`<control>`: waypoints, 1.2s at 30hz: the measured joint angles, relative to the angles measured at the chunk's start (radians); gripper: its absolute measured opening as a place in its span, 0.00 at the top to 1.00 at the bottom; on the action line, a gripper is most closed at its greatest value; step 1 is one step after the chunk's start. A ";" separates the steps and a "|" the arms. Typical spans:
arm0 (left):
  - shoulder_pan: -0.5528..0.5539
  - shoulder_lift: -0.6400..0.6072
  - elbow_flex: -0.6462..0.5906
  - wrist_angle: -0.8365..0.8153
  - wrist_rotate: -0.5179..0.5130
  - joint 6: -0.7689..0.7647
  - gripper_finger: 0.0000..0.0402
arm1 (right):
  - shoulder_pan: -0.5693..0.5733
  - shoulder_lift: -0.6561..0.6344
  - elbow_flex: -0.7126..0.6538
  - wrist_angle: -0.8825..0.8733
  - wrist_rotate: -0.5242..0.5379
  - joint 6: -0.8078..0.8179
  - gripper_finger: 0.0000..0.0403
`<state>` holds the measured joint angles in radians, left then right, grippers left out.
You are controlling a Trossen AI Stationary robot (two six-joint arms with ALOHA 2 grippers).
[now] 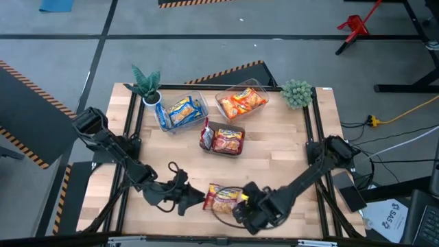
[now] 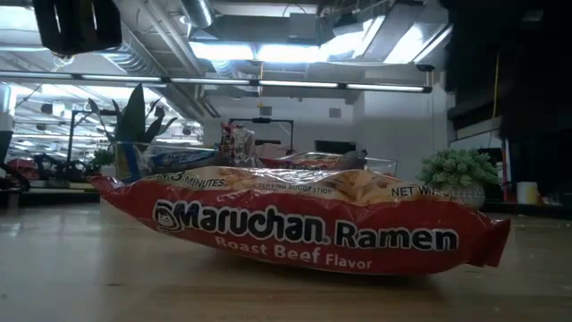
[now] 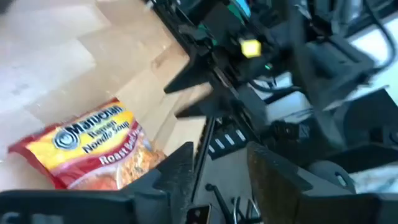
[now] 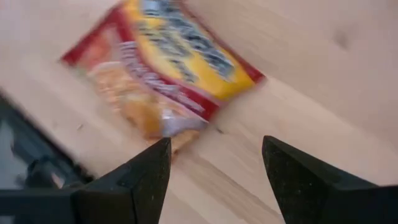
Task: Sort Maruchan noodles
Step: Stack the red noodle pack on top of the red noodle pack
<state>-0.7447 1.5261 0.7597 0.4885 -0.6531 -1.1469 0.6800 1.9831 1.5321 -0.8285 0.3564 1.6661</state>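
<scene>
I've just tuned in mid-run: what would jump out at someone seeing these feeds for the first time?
A red Roast Beef Maruchan Ramen packet lies flat on the wooden table at its near edge, filling the low view. The left gripper and the right gripper flank it, the right one open with nothing between its fingers. Farther back sit three bins: blue packets on the left, orange packets on the right, red packets between.

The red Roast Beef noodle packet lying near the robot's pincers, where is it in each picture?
High view: the red Roast Beef packet lies at the table's near edge, between both arms.
Low view: it fills the middle, lying flat on the table.
Left wrist view: it sits lower left.
Right wrist view: it is at the top, beyond the open fingers.
Shared landmark: the wooden table.
</scene>
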 joint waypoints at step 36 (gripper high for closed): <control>0.117 0.485 0.003 0.448 0.308 -0.269 0.48 | -0.044 0.065 -0.394 0.805 0.142 0.301 0.14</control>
<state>-0.6280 2.0106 0.7623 0.9368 -0.3454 -1.4161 0.6356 2.0480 1.1385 -0.0237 0.4980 1.9668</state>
